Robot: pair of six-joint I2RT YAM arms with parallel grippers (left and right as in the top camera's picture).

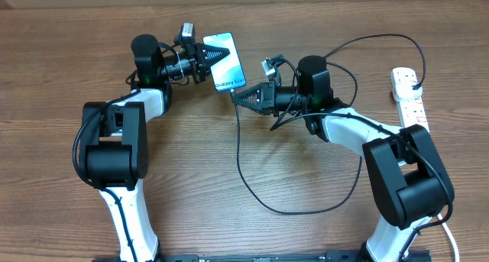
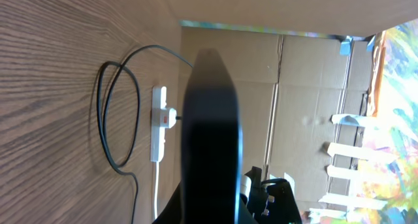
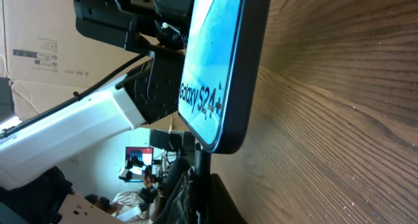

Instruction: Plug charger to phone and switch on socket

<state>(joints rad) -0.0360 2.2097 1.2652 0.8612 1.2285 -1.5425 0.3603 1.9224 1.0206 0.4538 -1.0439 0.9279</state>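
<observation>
Left gripper [image 1: 203, 57] pinched on phone [image 1: 227, 61], screen up, apparently lifted off the table [image 1: 61, 33], upper centre. Right gripper [image 1: 238, 97] clamped on charger [image 1: 256, 197] tip, right at the phone's lower edge; seated or not, can't tell. Phone: rigid, slick glass, so grip the side edges. Charger: light and floppy, so hold just behind the connector. Its slack loops across to socket [image 1: 409, 94], far right.

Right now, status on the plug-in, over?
Left jaws shut on phone. Right jaws shut on charger, tip at phone's bottom edge, seating unclear. Nothing blocking.
</observation>
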